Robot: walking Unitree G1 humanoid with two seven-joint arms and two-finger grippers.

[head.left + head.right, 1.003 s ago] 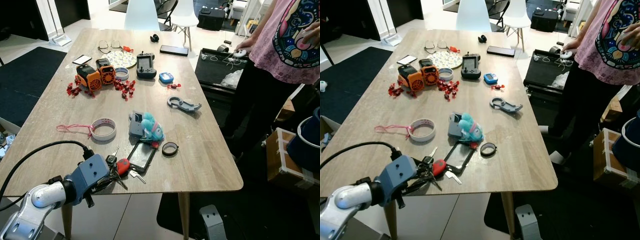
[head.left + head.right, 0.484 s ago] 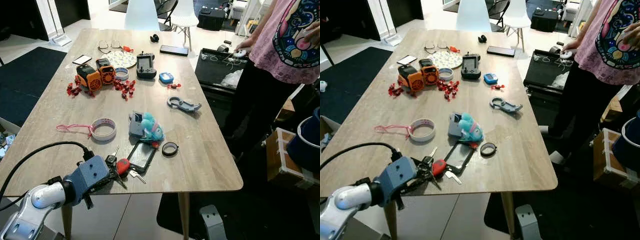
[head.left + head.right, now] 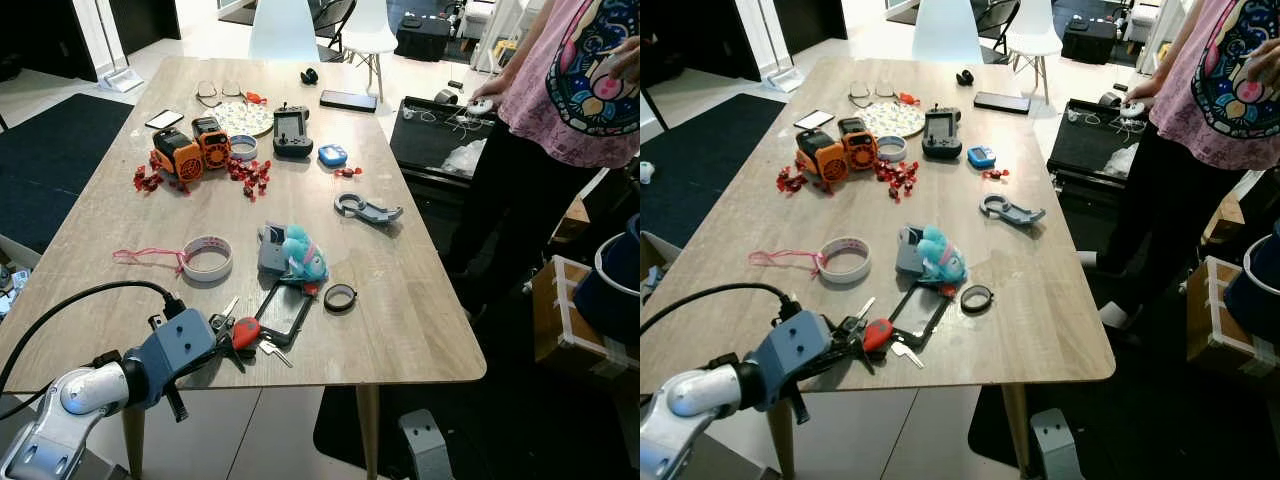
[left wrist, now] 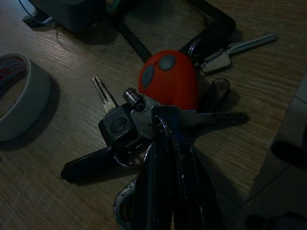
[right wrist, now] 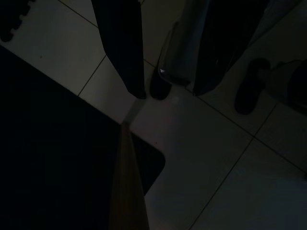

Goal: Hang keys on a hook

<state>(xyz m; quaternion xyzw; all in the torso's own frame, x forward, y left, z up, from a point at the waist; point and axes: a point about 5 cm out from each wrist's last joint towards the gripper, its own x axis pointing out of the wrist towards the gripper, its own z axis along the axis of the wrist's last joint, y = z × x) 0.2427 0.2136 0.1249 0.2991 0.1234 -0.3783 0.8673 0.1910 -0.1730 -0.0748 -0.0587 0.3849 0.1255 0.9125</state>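
Observation:
The bunch of keys [image 3: 244, 332] with a round red fob [image 4: 168, 79] lies on the wooden table [image 3: 420, 300] near its front edge, beside a black phone [image 3: 285, 312]. My left gripper [image 3: 222, 336] reaches over the table's edge and is shut on the keys; in the left wrist view its fingers [image 4: 160, 158] are pressed together on the ring where a black car key [image 4: 117, 127] and silver keys join. My right gripper [image 5: 168, 92] hangs idle over the tiled floor with its fingers apart.
Just beyond the keys are a tape roll [image 3: 207, 258], a blue plush toy [image 3: 297, 253], a small black ring [image 3: 339, 297] and a grey hook-shaped clip [image 3: 367, 208]. Orange gadgets [image 3: 190, 148] and a game controller [image 3: 292, 131] lie farther back. A person [image 3: 570, 90] stands at the table's right side.
Almost nothing: my left gripper has shifted very slightly at the keys, which stay on the table.

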